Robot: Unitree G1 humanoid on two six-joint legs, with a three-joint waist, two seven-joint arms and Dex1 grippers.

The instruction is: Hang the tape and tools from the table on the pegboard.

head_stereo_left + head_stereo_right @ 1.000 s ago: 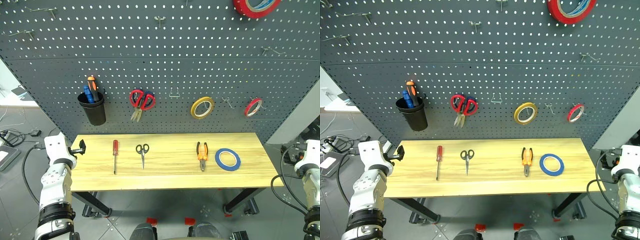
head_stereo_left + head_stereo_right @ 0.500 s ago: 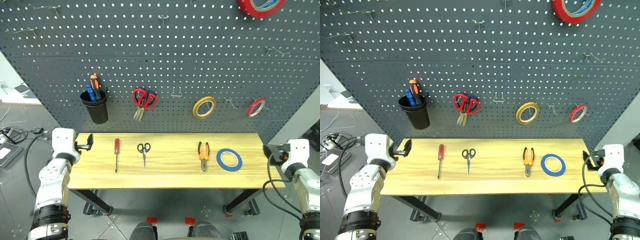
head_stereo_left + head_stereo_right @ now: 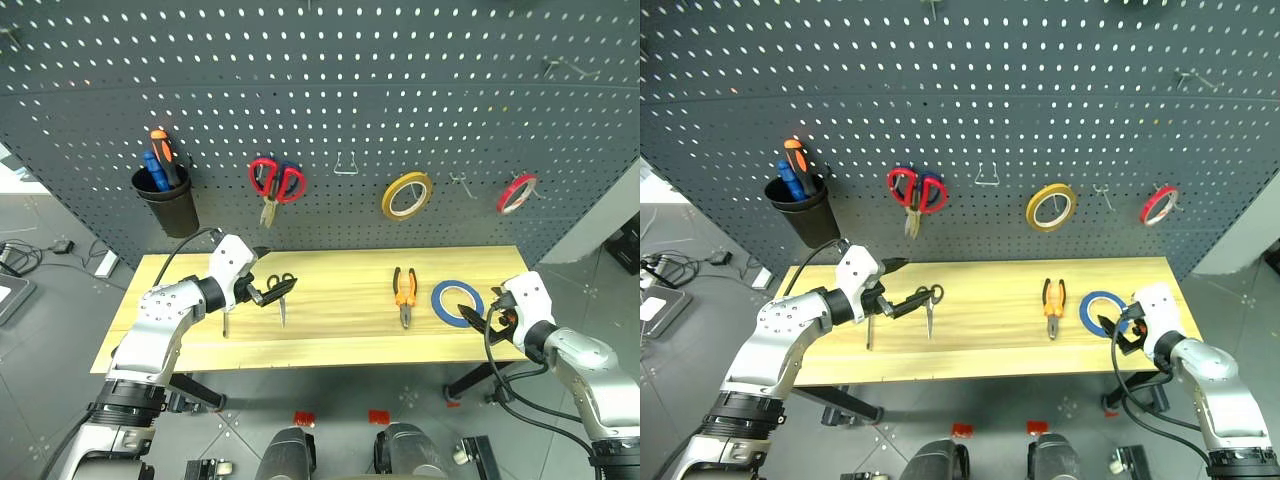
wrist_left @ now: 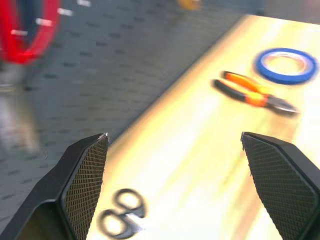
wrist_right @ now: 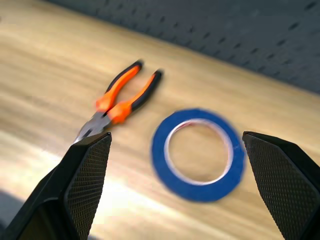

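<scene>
The blue tape (image 3: pixel 456 303) lies flat near the right end of the table (image 3: pixel 340 345), with the orange-and-black pliers (image 3: pixel 404 292) just to its left. The small black-looped scissors (image 3: pixel 281 290) lie left of centre. The screwdriver's shaft (image 3: pixel 225 323) pokes out below my left wrist, and the arm hides its handle. My left gripper (image 3: pixel 265 277) hovers open beside the scissors' loops (image 4: pixel 122 216), holding nothing. My right gripper (image 3: pixel 480 314) is open at the tape's right side, empty, facing the tape (image 5: pixel 197 152) and pliers (image 5: pixel 120 102). The pegboard (image 3: pixel 420 100) rises behind the table.
On the pegboard hang a black cup (image 3: pixel 165 205) holding orange and blue screwdrivers, red-looped scissors (image 3: pixel 275 182), a yellow tape ring (image 3: pixel 405 195) and a small red tape ring (image 3: pixel 515 192). Bare hooks (image 3: pixel 346 165) sit between them. The table's front edge is near both arms.
Both arms swung inward from the table's ends: the left gripper now sits by the small scissors, the right by the blue tape. The camera has tilted downward.
</scene>
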